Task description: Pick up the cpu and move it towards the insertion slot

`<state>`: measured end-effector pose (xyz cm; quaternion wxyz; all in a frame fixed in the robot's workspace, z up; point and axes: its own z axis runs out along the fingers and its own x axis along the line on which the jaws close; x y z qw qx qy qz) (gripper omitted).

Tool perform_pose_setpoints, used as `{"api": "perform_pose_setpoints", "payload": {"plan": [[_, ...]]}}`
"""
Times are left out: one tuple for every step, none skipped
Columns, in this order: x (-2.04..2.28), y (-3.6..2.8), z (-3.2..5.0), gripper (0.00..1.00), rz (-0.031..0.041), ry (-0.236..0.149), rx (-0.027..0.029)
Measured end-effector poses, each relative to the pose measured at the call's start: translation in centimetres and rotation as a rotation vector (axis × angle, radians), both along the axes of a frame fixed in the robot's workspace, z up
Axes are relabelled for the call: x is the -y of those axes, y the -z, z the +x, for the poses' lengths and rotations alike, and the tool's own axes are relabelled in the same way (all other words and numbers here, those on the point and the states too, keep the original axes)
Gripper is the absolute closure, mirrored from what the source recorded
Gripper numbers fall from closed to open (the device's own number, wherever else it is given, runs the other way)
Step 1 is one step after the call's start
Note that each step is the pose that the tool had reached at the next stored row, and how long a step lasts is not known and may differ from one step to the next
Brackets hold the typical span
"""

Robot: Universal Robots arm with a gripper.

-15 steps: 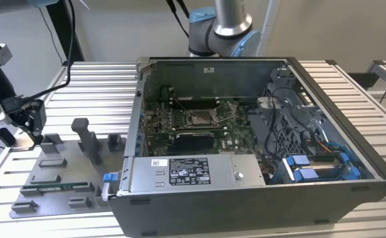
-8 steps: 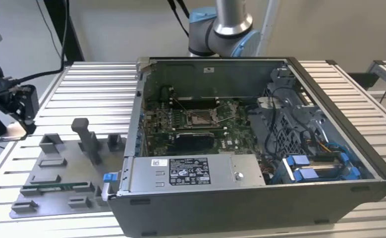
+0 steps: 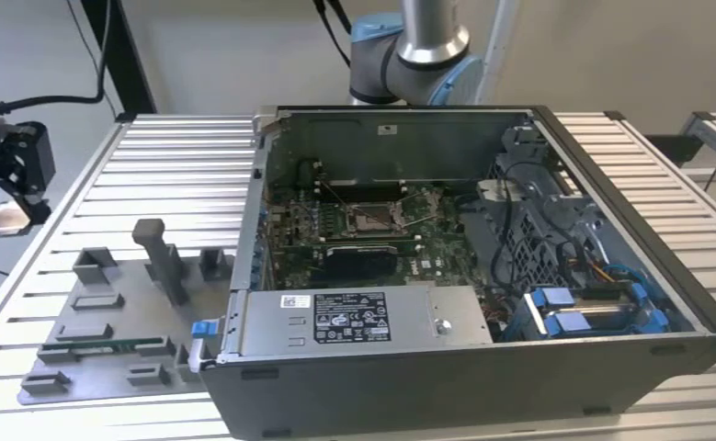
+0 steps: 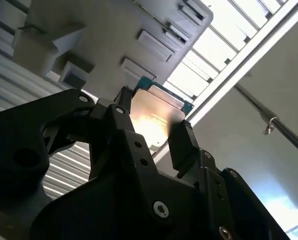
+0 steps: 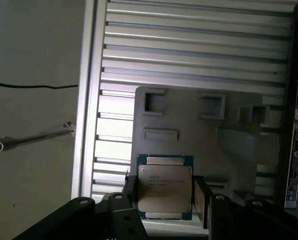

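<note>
The cpu (image 5: 164, 187) is a flat square chip with a silver metal top and a green rim, and my gripper (image 5: 164, 198) is shut on its two sides. In the second wrist view the cpu (image 4: 156, 116) glints between the black fingers (image 4: 182, 140) of the gripper (image 4: 149, 129). In the exterior view my gripper (image 3: 12, 188) hangs over the table's edge at the exterior view's left, with the pale cpu (image 3: 2, 216) at its tip. The insertion slot (image 3: 374, 218), a shiny square frame with a dark centre, lies on the board inside the open computer case, near the exterior view's middle.
A grey fixture plate (image 3: 100, 340) with raised blocks and a thin green memory stick (image 3: 107, 347) lies on the ribbed metal table (image 3: 174, 175). The case walls (image 3: 456, 386) stand tall around the board. A black rectangular patch (image 3: 355, 262) sits just in front of the slot.
</note>
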<state>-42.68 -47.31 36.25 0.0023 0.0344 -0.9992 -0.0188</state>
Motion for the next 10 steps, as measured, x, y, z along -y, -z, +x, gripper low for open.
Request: {"api": "perform_pose_setpoints", "payload": {"plan": [[0.00,-0.45,0.00,1.00,0.0000,0.000,0.0000],[-0.01,-0.85,0.01,1.00,0.0000,0.000,0.0000],[-0.01,-1.23,0.01,1.00,-0.0001,0.000,-0.0001],[-0.01,-1.51,0.01,1.00,0.0000,0.000,0.0001],[-0.02,-1.60,0.00,1.00,-0.0001,0.000,-0.0001],[-0.02,-1.63,0.00,1.00,0.0001,0.000,0.0002],[-0.01,-1.68,0.00,1.00,0.0000,0.000,0.0002],[-0.02,-1.73,0.00,1.00,0.0000,0.000,0.0001],[-0.02,-1.79,0.00,1.00,-0.0001,0.000,0.0000],[-0.02,-1.84,0.00,1.00,-0.0001,0.000,0.0000]]}}
